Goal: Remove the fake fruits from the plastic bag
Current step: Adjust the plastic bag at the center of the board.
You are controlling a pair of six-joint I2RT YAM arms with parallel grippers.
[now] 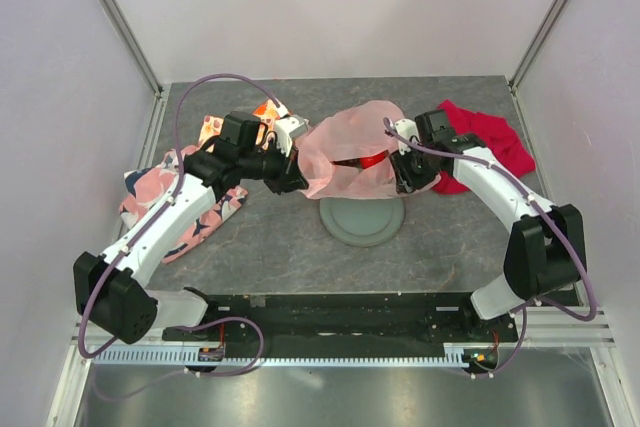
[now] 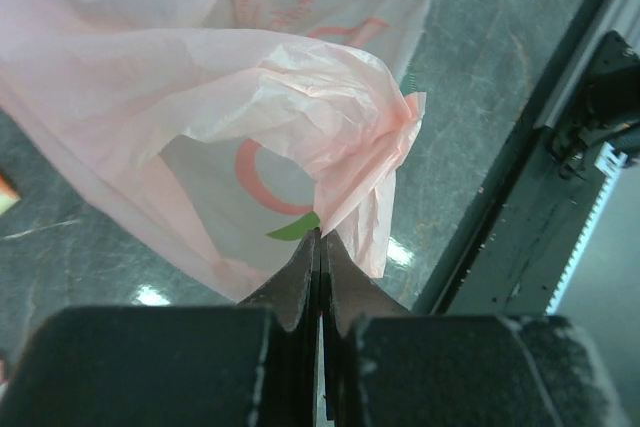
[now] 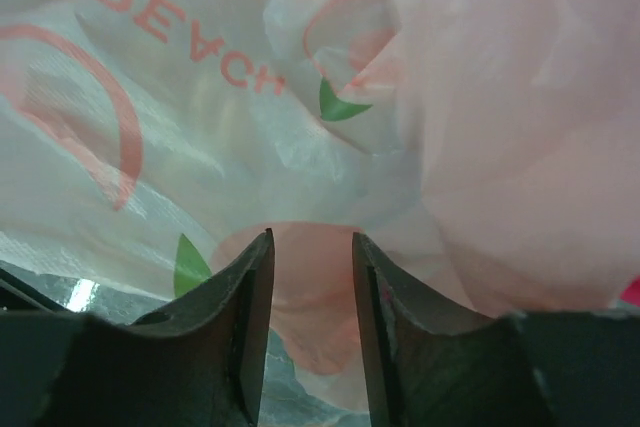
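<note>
The pale-pink plastic bag [image 1: 345, 147] hangs bunched between my two grippers above the table. My left gripper [image 1: 297, 177] is shut on a gathered edge of the bag [image 2: 300, 107], with the film pinched at its tips [image 2: 320, 237]. My right gripper [image 1: 407, 175] is at the bag's right side; its jaws [image 3: 312, 237] stand apart with a pink fold of the bag [image 3: 310, 277] between them. No fake fruit shows clearly. A red shape [image 1: 372, 159] shows in the bag's opening; I cannot tell whether it is a fruit or print.
A round grey plate [image 1: 362, 219] lies on the table just below the bag. A red cloth [image 1: 490, 137] lies at the right rear, a pink-and-navy cloth [image 1: 160, 197] at the left, and an orange-and-white printed cloth [image 1: 270, 112] behind my left arm.
</note>
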